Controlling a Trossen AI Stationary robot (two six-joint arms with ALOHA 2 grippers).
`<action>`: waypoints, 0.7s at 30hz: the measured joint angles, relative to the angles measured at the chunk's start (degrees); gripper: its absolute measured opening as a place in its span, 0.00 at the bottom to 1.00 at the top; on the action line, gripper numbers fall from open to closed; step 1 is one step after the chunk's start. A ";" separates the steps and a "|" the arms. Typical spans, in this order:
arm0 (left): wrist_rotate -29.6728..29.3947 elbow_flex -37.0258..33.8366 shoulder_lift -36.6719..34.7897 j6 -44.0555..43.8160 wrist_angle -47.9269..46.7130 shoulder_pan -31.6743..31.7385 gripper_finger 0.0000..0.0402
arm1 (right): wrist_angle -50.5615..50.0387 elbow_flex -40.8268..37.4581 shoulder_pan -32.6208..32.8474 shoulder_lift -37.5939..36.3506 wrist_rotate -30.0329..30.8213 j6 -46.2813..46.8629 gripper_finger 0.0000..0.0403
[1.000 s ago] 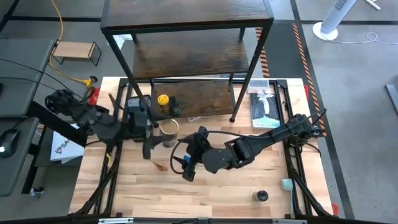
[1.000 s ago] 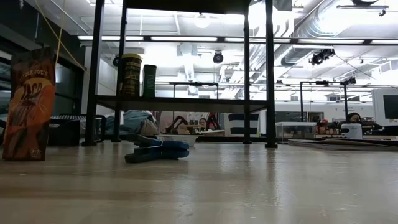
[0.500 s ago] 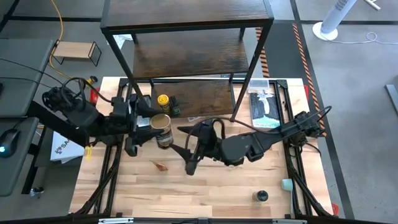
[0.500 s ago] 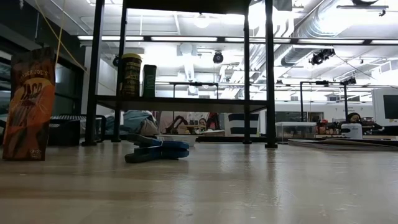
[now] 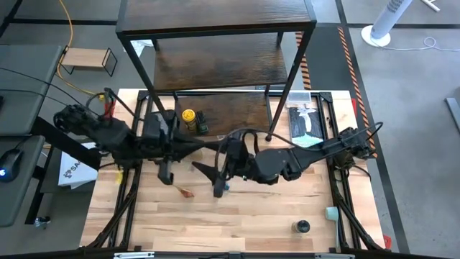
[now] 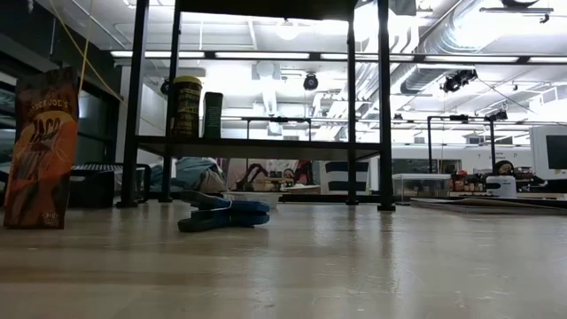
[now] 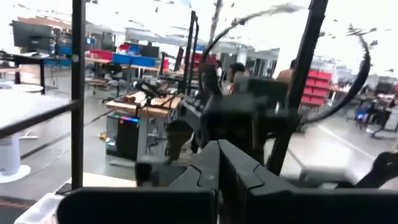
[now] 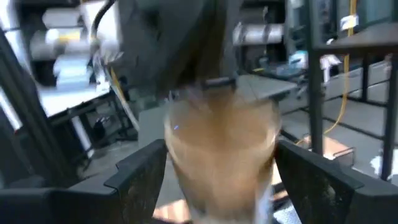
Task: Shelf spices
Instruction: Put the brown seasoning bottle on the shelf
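Faces the tan jar (image 8: pixel 221 140), as far as the blur allows: right gripper (image 8: pixel 221 171) with fingers (image 8: pixel 140 171) spread wide. Hovers in the air above the bench's (image 5: pixel 251 216) middle, just in front of the shelf's (image 5: pixel 215 72) bottom board.

Close by, toward the bench's left edge: left gripper (image 7: pixel 217 171), fingers pressed together on nothing, pointed at the right arm.

Probably light and stiff, that jar, with smooth round walls likely to twist or slide in a loose pinch. Best gripped across the middle of the body, below the lid, with the axis kept upright. Cannot tell whether glass or plastic, so best set down gently rather than dropped.

Already on the bottom board, toward its left end: yellow jar (image 5: pixel 188 116) with the box (image 5: pixel 203 122) just beside it. Room beside them for the tan one, though the frame's thin posts call for a straight approach.

Not yet shelved: packet (image 5: pixel 185 191) left of the bench's middle, black jar (image 5: pixel 301 227) near the front edge, toward the right corner.
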 joint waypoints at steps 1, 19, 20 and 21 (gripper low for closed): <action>-0.10 -0.02 0.35 0.02 -0.06 0.13 0.01 | 0.68 0.01 0.01 -0.02 -0.14 -0.02 0.72; 6.57 -11.95 -1.74 -28.97 -45.83 -10.18 0.02 | -40.19 0.02 1.38 -0.04 3.46 16.09 0.72; 7.08 -14.92 -1.72 -31.45 -45.57 -10.38 0.04 | -42.50 0.02 1.64 -0.04 2.79 18.24 0.72; 8.06 -17.75 -1.68 -33.58 -44.88 -10.12 0.06 | -44.55 0.02 2.03 -0.04 2.47 20.33 0.72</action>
